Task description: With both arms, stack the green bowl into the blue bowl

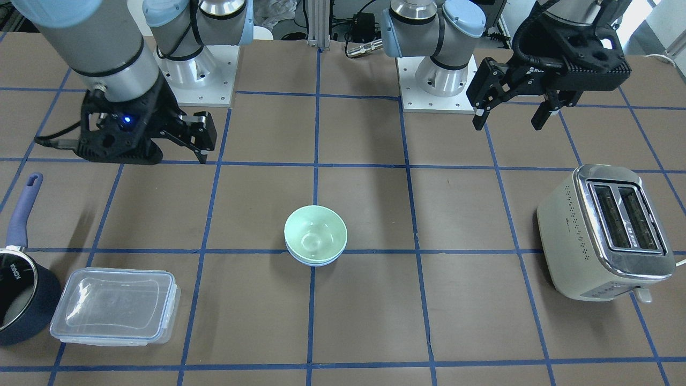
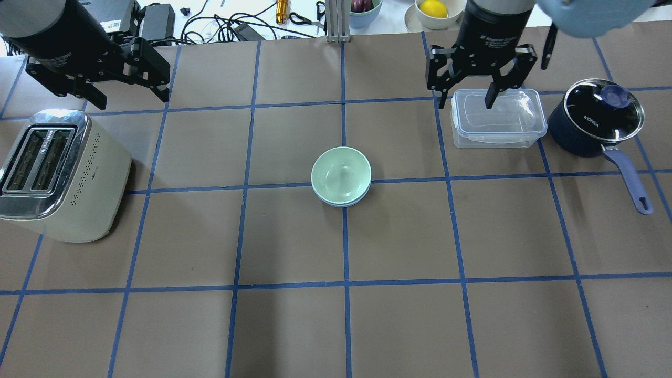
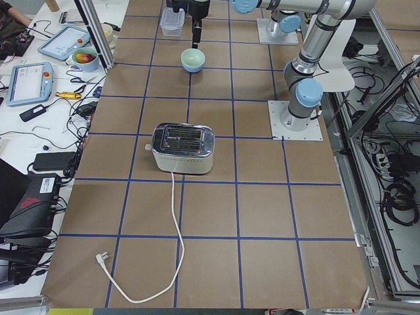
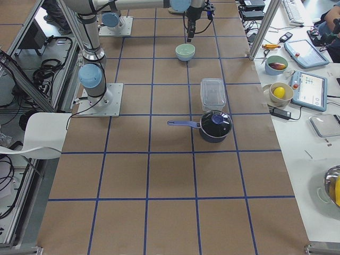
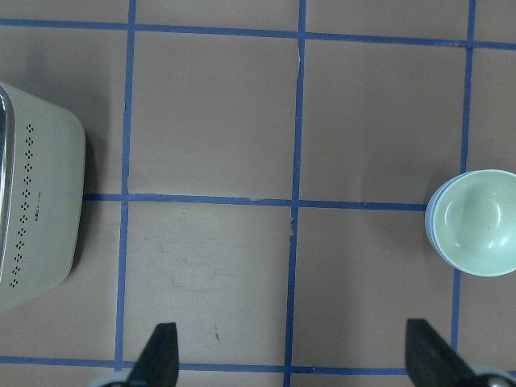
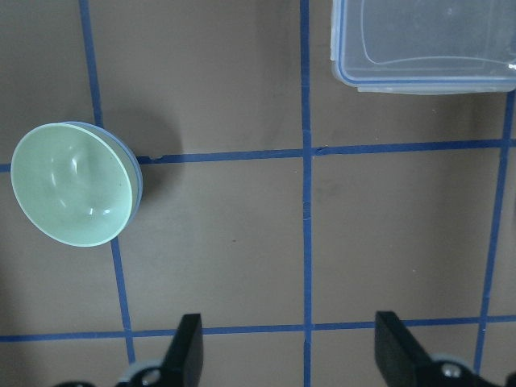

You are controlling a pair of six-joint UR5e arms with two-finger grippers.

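Overhead exterior, single moment. Landmark for all positions: toaster.

- Green bowl sits nested inside blue bowl, upright. Only a thin blue rim shows under the green one. The pair stands on the bench, well apart from the toaster, on its side toward the robot's right.
- Left end effector: fingers spread, carrying nothing, raised off the bench. Its wrist view puts it over bare bench between the toaster and the bowls.
- Right end effector: fingers spread, nothing held, raised, beyond the bowls from the toaster.

Judgement: stack looks complete and seated level; I see no tilt.

Handling notes, should a re-seat be needed: both bowls look glossy, rigid and thin-walled, so I expect them to be light, slippery under the pads and liable to chip if dropped. I would pinch the green rim wall, one finger inside and one outside. The curved outer belly would likely squirt free. The nested pair may lift together, so I would steady the blue rim with the other arm.
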